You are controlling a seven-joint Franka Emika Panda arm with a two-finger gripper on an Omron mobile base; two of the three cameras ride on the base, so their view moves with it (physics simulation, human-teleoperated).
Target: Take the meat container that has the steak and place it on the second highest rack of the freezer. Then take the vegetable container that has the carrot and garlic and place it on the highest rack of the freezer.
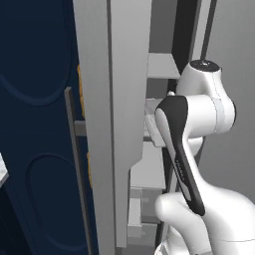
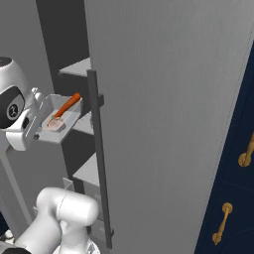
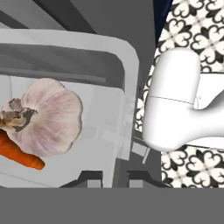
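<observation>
Vegetable container (image 2: 59, 120) is being held aloft at the edge of the freezer (image 2: 163, 99), its near rim being pinched between the closed-down jaws of the gripper (image 2: 35, 124); in the hand view the two dark tips are being seen on either side of the tray wall (image 3: 127, 131), clamped on it. Carrot (image 2: 68, 105) and garlic (image 3: 48, 116) are being carried inside, the carrot lying slanted toward the far end, the garlic sitting at the end nearer the hand and touching the carrot. Second half of the task is judged to be in hand: the tray is being brought toward the racks, not yet set down on any. In the right base view the tray is being kept roughly level, just in front of the open compartment, below the highest visible shelf (image 2: 77, 68) and beside the tall door handle (image 2: 99, 158). Whether that shelf is the freezer's topmost rack cannot be told, since the cabinet's upper part is cut off. Meat container is not being looked for here. Next move is judged to call for a lift above the top rack's edge, then a level push inward past the door, with the tray being kept flat so the garlic is not rolled out, and release only once the base is being borne by the shelf.
</observation>
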